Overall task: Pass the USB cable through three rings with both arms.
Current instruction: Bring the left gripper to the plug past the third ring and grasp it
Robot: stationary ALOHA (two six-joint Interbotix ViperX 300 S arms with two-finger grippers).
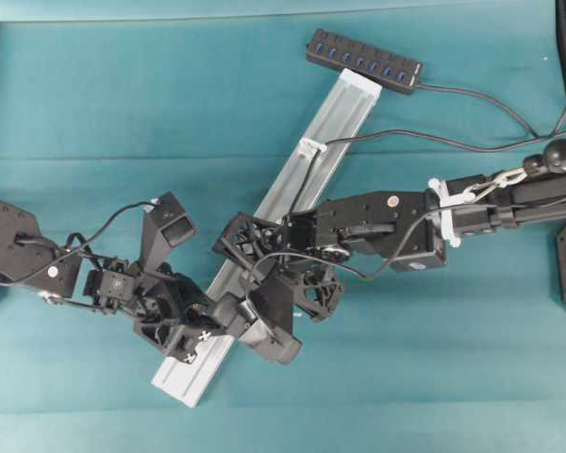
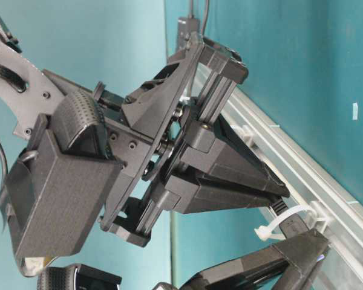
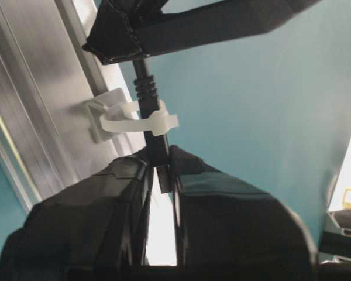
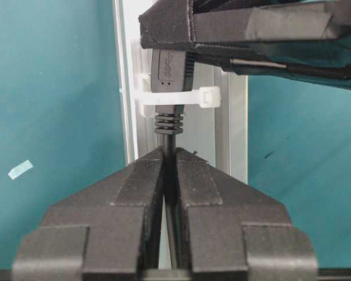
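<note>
Teal surface [image 1: 472, 311], both hands meeting at one white ring on the silver rail [image 1: 335, 118].

Left hand [image 3: 161, 170] is pinched on the plug end of the USB cable [image 4: 167, 70], just past the ring [image 4: 190, 98]; right hand [image 4: 169, 155] is clamped on the cord right behind the ribbed collar, on the ring's other side. Plug body sits inside the loop. Another ring [image 1: 310, 147] lies farther up the rail, and a black hub [image 1: 363, 60] with blue ports rests at the rail's far end.
</note>
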